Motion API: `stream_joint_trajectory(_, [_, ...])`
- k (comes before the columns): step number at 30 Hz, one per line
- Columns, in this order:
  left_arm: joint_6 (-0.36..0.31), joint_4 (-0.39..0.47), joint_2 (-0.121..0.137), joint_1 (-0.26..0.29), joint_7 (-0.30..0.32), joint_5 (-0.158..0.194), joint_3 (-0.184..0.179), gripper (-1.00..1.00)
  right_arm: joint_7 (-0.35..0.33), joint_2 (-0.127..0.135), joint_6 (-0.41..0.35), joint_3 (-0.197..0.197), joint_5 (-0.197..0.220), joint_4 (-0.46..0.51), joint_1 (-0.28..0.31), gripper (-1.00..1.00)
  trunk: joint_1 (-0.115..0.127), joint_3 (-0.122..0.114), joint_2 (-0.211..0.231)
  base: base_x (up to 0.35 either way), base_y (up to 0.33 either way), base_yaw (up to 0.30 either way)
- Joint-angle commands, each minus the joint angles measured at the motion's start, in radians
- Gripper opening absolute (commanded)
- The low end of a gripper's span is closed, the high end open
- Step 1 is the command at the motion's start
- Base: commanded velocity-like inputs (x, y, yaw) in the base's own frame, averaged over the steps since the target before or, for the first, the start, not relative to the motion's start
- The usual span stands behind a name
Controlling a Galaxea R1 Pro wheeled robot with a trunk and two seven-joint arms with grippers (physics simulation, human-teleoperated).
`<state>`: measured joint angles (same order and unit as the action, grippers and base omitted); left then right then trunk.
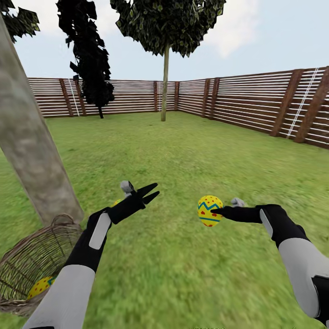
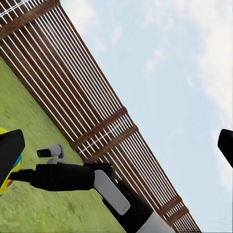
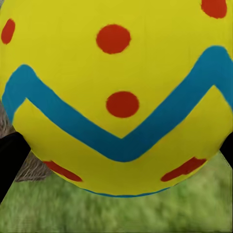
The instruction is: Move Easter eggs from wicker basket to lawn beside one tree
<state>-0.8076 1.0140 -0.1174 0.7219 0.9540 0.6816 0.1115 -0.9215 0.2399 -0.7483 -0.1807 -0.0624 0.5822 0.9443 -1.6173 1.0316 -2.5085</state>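
Observation:
My right gripper [image 1: 217, 211] is shut on a yellow Easter egg [image 1: 209, 210] with a blue zigzag and red dots, held just above the lawn [image 1: 183, 151]. The same egg [image 3: 116, 97] looms close in the right wrist view, and its edge [image 2: 5, 182] shows in the left wrist view. My left gripper [image 1: 150, 192] is open and holds nothing. A sliver of yellow [image 1: 117, 201] peeks out behind it; I cannot tell what it is. The wicker basket [image 1: 27, 260] lies tilted at the foot of the tree [image 1: 27, 137], with one egg [image 1: 40, 287] inside.
A wooden slat fence [image 1: 256, 105] rings the garden. A thin-trunked tree [image 1: 165, 87] and a dark tree [image 1: 91, 68] stand at the far side. Open grass stretches ahead and to the right of both arms.

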Motion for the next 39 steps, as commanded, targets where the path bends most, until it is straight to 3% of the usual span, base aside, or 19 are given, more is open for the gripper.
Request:
stream_joint_trajectory(1, [-0.005,0.000,-0.001,0.001,0.002,0.001,0.002,1.00,-0.011,-0.001,-0.006,-0.005,-0.007,0.000,0.001,-1.00,0.000,0.000,0.000,0.000,0.000,-0.278])
stream_joint_trajectory(39, [-0.005,0.000,-0.002,0.001,0.002,0.001,-0.001,1.00,-0.019,-0.001,-0.006,-0.006,-0.005,-0.005,0.001,-1.00,0.000,-0.021,0.000,0.000,0.000,-0.274])
